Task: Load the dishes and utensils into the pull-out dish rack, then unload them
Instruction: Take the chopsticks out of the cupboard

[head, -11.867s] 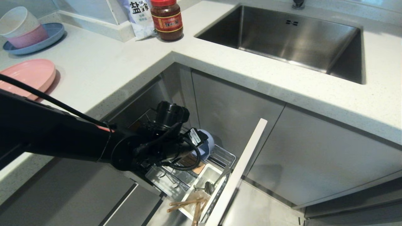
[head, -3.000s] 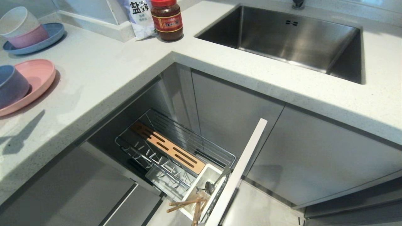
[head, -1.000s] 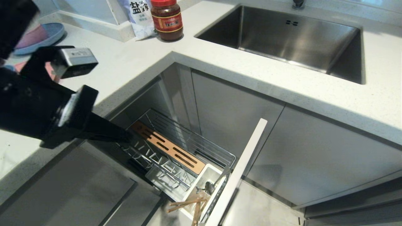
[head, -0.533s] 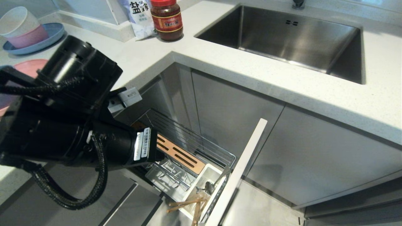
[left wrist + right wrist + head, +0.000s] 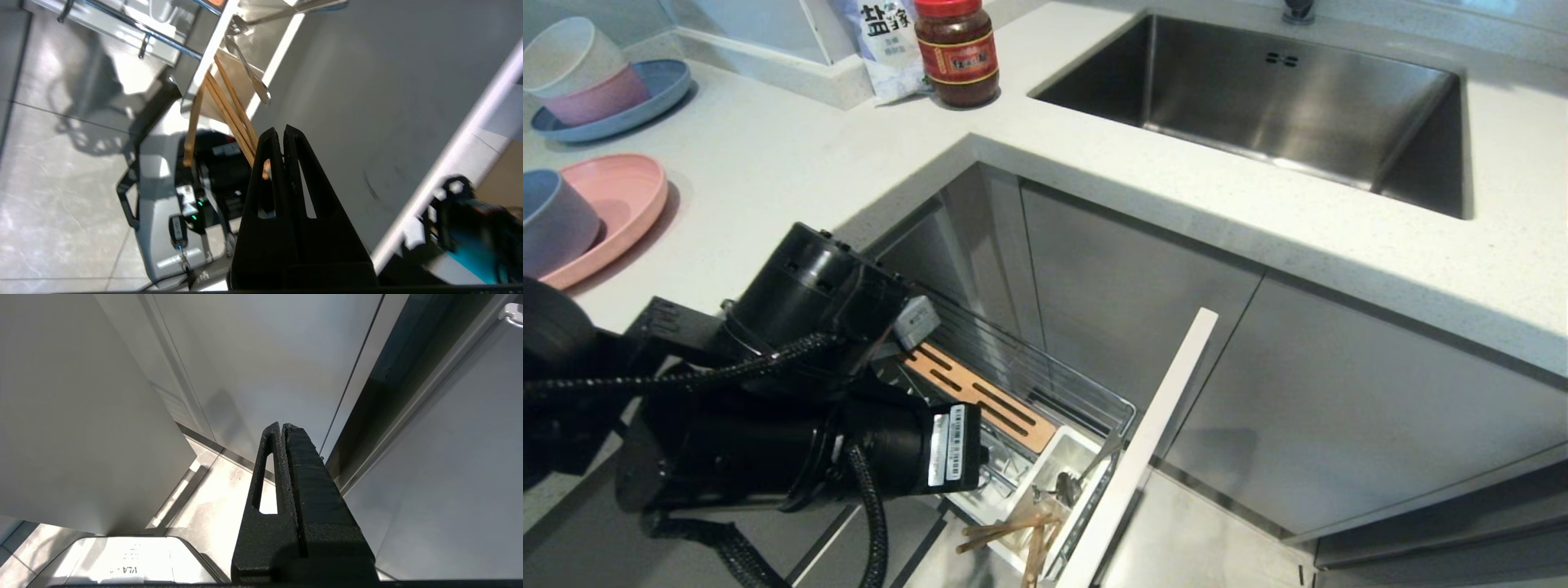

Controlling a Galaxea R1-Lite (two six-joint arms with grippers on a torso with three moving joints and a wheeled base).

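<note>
- Rack (image 5: 1045,384), the pull-out wire basket, stands drawn out of the cabinet under the pale surface (image 5: 792,163), its wooden slotted block in the middle and a white cup (image 5: 1045,482) at the front end by the grey door panel.
- Sink (image 5: 1282,98) sits far off to the right (no part in this).
- Plate (image 5: 621,204), pink, lies on the surface at the far left with the blue-grey bowl (image 5: 551,229) resting on it; both are already out of the rack.
- Left tool (image 5: 282,132) hangs low beside the rack's front end, jaws pressed together and gripping nothing. Right tool (image 5: 282,426) is parked by the cabinet fronts, also closed and empty.
- Chopsticks (image 5: 229,106) lean out of the cup, long axis slanting up and outward; their free ends lie just ahead of the left tool's tip, so the left arm is plainly the nearer one. Likely next pick, but the jaws must part first.
- Spoon (image 5: 249,73) and fork (image 5: 1107,453) stand in the same cup, further in.
- Jar (image 5: 956,53) with a red lid carries a label too small to read; the bag beside it shows the character 盐.
</note>
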